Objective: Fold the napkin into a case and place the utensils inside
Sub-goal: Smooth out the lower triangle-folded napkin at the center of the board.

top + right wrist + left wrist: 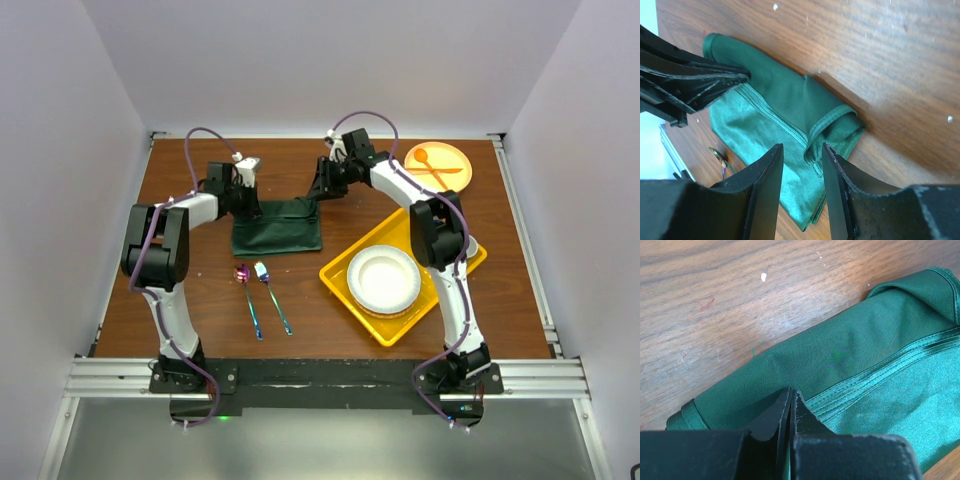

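The dark green napkin (pixel 277 228) lies folded into a rough rectangle on the wooden table, its far edge rolled over. It also shows in the left wrist view (pixel 850 350) and the right wrist view (pixel 775 105). My left gripper (pixel 252 206) is at its far left corner, its jaws pressed together (pixel 790 391) on the hemmed edge. My right gripper (pixel 318 196) is open (pixel 802 150) just above the far right corner, where the hem curls up. The iridescent spoon (pixel 247 290) and fork (pixel 271 294) lie side by side in front of the napkin.
A yellow tray (pixel 340 275) holding a white plate (pixel 382 278) sits right of the napkin. An orange plate (pixel 452 157) with an orange spoon and fork is at the back right. White walls enclose the table.
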Motion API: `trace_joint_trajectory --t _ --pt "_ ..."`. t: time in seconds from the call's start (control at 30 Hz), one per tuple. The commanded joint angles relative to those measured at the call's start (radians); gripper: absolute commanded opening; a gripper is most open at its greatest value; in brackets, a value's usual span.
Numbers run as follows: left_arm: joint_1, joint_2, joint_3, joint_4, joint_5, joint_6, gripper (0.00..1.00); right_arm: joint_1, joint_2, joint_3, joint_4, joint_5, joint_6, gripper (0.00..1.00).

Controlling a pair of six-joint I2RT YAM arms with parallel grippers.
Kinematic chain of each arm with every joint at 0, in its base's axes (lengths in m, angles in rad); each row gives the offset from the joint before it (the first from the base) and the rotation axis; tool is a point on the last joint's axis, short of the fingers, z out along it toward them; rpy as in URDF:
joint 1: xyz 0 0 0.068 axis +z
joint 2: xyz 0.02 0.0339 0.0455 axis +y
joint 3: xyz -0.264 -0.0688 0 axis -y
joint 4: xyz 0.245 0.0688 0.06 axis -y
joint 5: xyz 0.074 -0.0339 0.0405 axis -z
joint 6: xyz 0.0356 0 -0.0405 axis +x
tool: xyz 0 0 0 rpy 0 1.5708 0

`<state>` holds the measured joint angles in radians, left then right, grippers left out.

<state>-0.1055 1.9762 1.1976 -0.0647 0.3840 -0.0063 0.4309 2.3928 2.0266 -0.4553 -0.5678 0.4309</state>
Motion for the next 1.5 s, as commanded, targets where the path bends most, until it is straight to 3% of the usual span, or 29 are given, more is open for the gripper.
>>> trace_joint_trajectory --t 0.0,0.4,0.5,0.53,0.6,0.83,1.0,1.13,1.23,1.37,1.47 --pt "0.006 0.015 -0.041 -0.113 -0.046 0.012 0.03 0.006 -0.004 -0.017 0.021 -0.023 0.039 0.40" --pt "0.006 0.016 -0.047 -0.109 -0.045 0.012 0.03 0.015 0.031 -0.008 0.037 -0.037 0.089 0.32" --pt "0.006 0.015 -0.049 -0.110 -0.045 0.014 0.03 0.014 0.043 0.010 0.009 -0.041 0.083 0.20" --pt "0.006 0.012 -0.049 -0.109 -0.046 0.012 0.03 0.014 0.045 0.015 0.001 -0.044 0.080 0.08" --pt "0.006 0.010 -0.052 -0.110 -0.048 0.012 0.02 0.012 0.048 0.041 -0.042 -0.046 0.051 0.00" --pt "0.006 0.003 -0.062 -0.107 -0.048 -0.023 0.02 0.014 0.046 0.087 -0.160 -0.032 -0.033 0.00" --pt "0.006 0.000 -0.069 -0.104 -0.045 -0.026 0.02 0.017 0.088 0.093 -0.224 0.058 -0.122 0.00" --pt "0.009 -0.048 -0.084 -0.067 0.047 -0.030 0.04 0.019 0.166 0.136 -0.285 0.106 -0.144 0.00" --pt "0.010 -0.105 -0.099 -0.023 0.151 -0.035 0.11 0.020 0.195 0.155 -0.307 0.132 -0.150 0.00" --pt "0.007 -0.198 -0.138 0.023 0.243 0.002 0.30 0.020 0.203 0.159 -0.309 0.149 -0.165 0.00" --pt "-0.028 -0.264 -0.158 0.014 0.293 0.139 0.33 0.020 0.194 0.147 -0.301 0.144 -0.164 0.00"
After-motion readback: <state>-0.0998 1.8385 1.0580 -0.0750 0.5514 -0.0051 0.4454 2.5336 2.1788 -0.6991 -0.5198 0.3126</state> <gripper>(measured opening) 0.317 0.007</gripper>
